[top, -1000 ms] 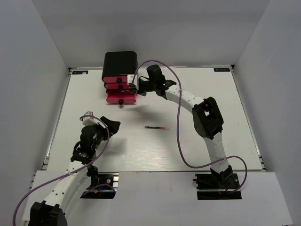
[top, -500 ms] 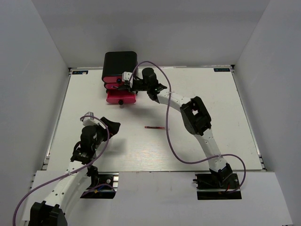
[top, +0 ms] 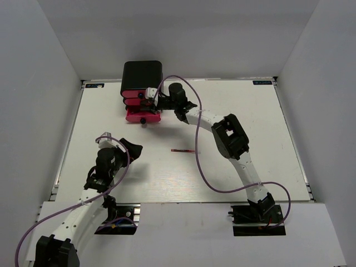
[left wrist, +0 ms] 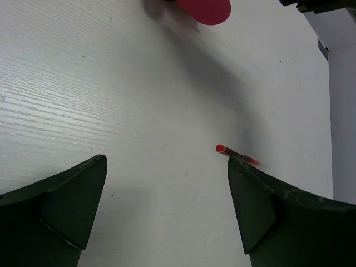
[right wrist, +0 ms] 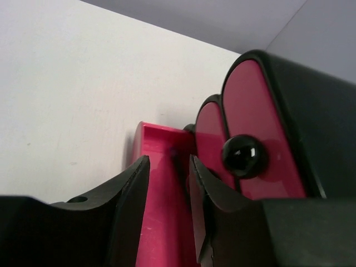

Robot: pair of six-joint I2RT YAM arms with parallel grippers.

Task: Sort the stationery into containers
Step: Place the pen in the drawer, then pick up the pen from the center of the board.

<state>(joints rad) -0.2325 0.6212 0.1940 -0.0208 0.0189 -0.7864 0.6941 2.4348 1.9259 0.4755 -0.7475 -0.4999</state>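
The containers are three pink drawers in a glossy black cabinet (top: 142, 73) at the back of the table. Its bottom drawer (top: 143, 115) is pulled out. My right gripper (top: 146, 99) hangs over that open drawer (right wrist: 157, 139) with its jaws parted (right wrist: 168, 161). A thin dark blurred shape (right wrist: 177, 157) shows between them against the drawer's inside, gripped by neither finger. One thin dark pen with red parts (top: 183, 151) lies on the table's middle. My left gripper (top: 132, 149) rests wide open (left wrist: 167, 162) left of it, with the pen (left wrist: 236, 156) just beyond its right fingertip.
The upper two drawers are shut, each with a round black knob (right wrist: 243, 154). The right arm reaches across the table's back with a purple cable (top: 200, 161) looping over it. White walls close in the table on three sides.
The right gripper has moved left to stand over the pulled-out drawer, and its jaws have gone from shut to parted. The left arm and the pen on the table have not moved.
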